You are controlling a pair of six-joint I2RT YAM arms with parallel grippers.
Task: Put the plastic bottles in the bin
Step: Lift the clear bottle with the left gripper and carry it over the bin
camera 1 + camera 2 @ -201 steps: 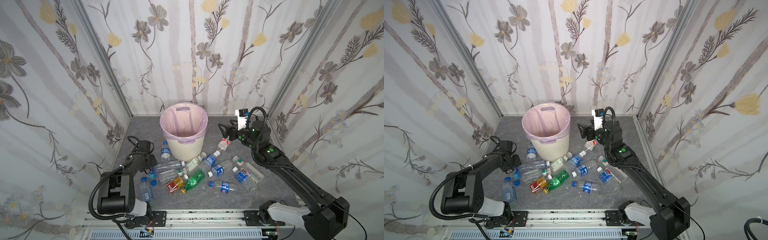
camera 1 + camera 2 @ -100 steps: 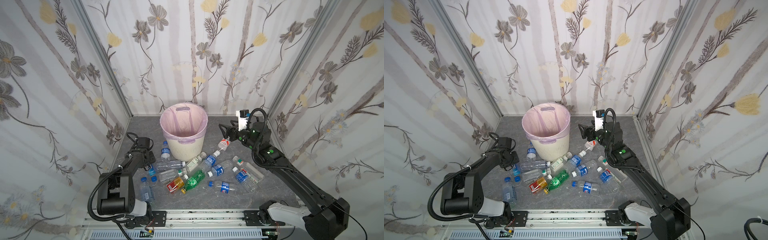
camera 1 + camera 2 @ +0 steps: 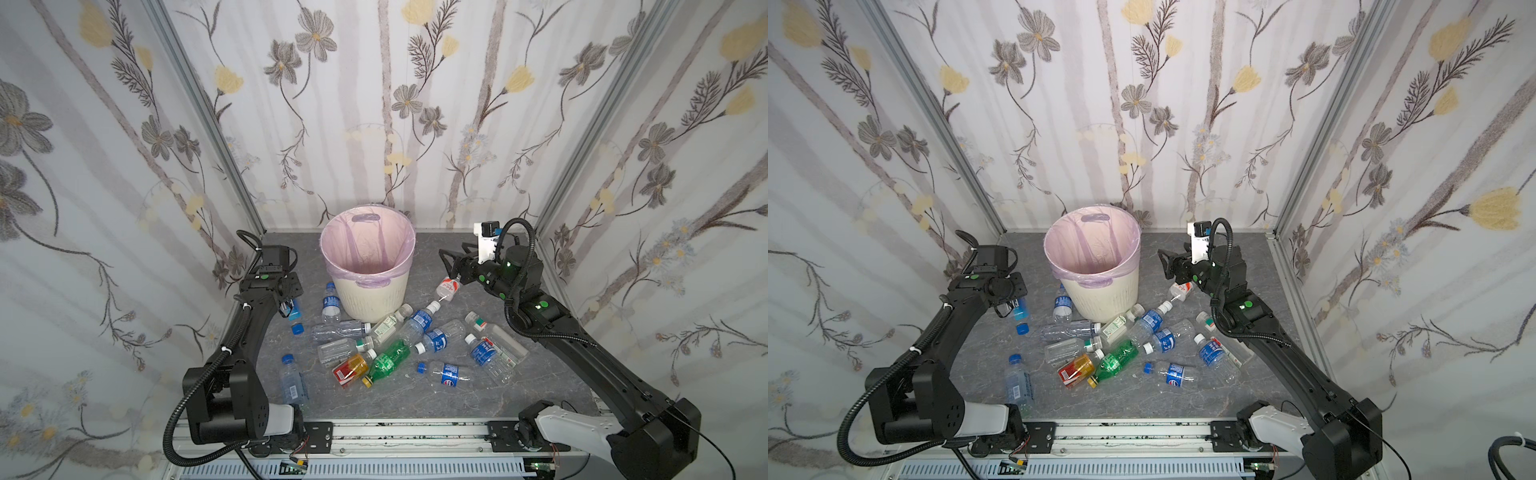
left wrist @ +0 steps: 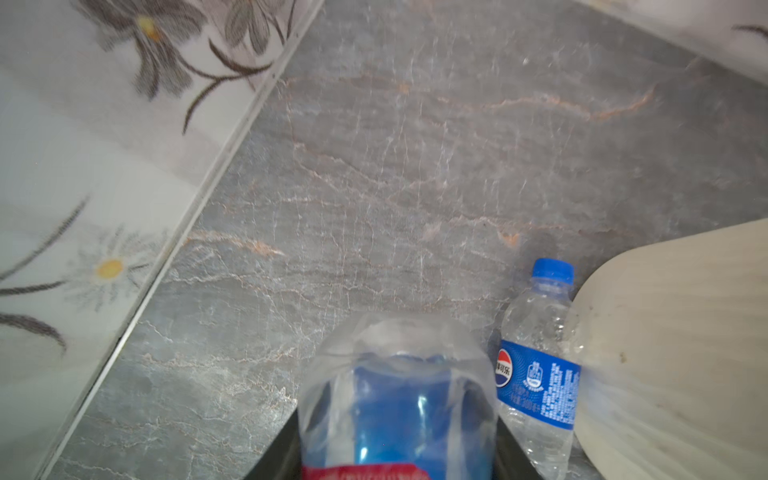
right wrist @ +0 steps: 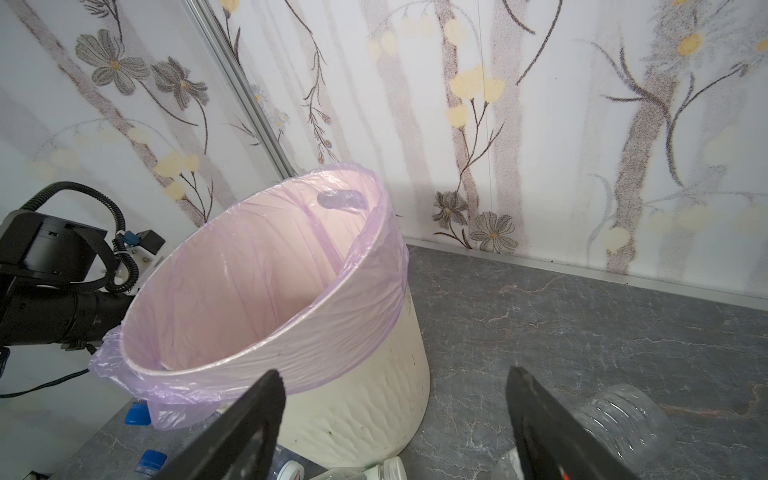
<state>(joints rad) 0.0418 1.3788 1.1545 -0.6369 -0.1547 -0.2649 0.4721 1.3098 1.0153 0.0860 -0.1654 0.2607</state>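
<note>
Noted left pincer [image 4: 397, 461] clenched on blue-labelled bottle [image 4: 395, 395] beside bin [image 3: 370, 299]; right pincer [image 5: 394, 376] spread wide, red-labelled bottle [image 3: 448, 287] lying below, near it.

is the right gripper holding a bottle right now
No, in the right wrist view the right gripper has its jaws wide apart, with no bottle held between them.

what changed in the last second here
The left gripper closed on a clear blue-labelled bottle lying left of the other bottles and drew it slightly away from them, perhaps lifting it. The right gripper stayed open beside the bin. The bin and the other bottles did not move.
</note>
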